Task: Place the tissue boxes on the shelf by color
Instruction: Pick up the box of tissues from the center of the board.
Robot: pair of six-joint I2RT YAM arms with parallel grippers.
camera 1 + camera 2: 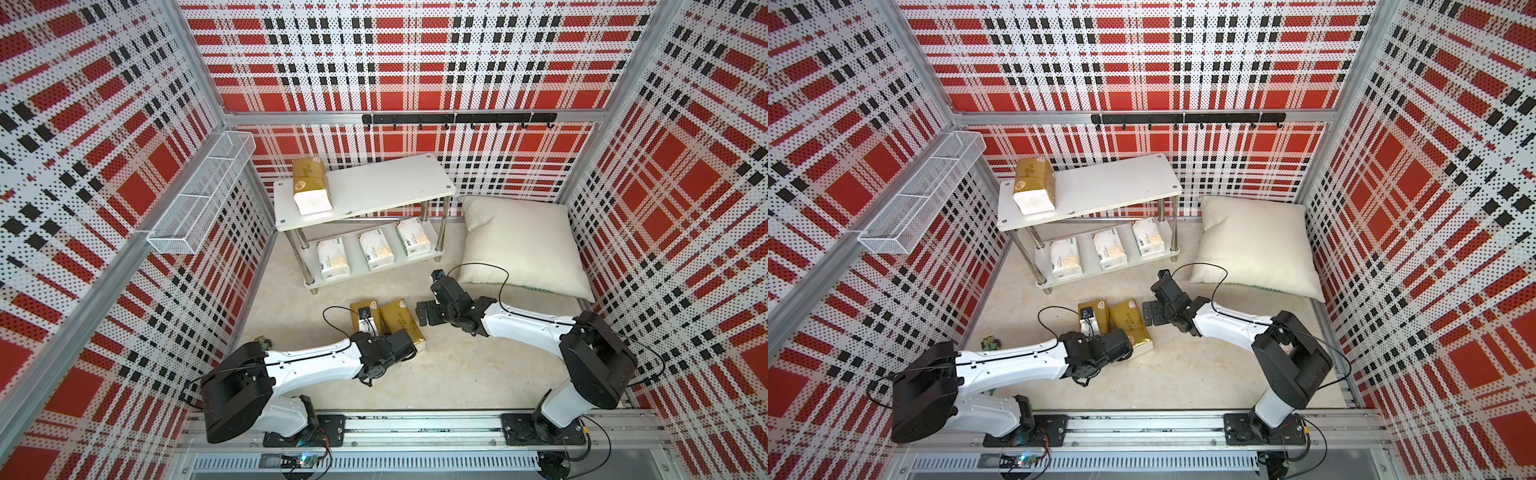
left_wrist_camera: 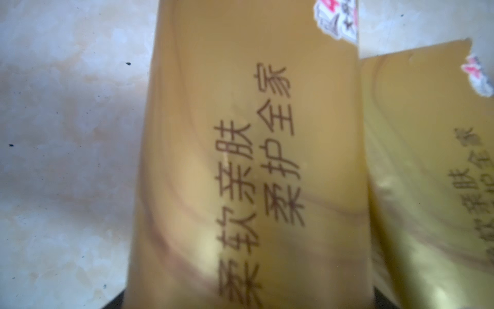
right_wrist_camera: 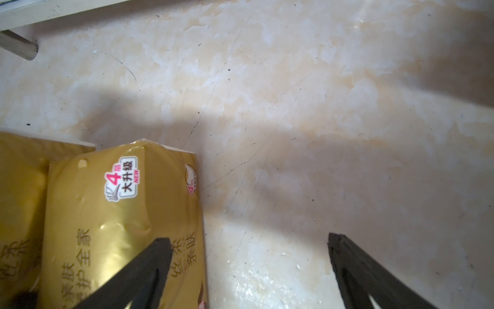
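Two gold tissue packs lie side by side on the floor, in front of the shelf [image 1: 376, 199] and between the two arms. The left gripper [image 1: 365, 318] is right down over the left gold pack [image 1: 360, 311], and the left wrist view is filled by that pack's glossy wrapper. Its fingers are hidden, so whether they have closed on the pack I cannot tell. The right gripper [image 3: 250, 244] hovers low with its jaws spread wide and holds nothing; one fingertip [image 3: 160, 244] overlaps the edge of the right gold pack [image 3: 123, 214] in its wrist view, though contact isn't clear.

These packs look light and soft, with slick foil-like film that dimples and reflects light. I'd judge a squeeze across the short width, near the middle of the long sides, the safest hold; at an end the film would likely crumple and slip.

The left arm stretches low and forward with its wrist dropped onto the pack, and the right arm bends in from its own side, wrist turned toward the pair.

On the shelf, one gold pack [image 1: 311, 185] sits on the top board's left end, and three white packs [image 1: 376, 249] line the lower board, so two gold remain on the floor
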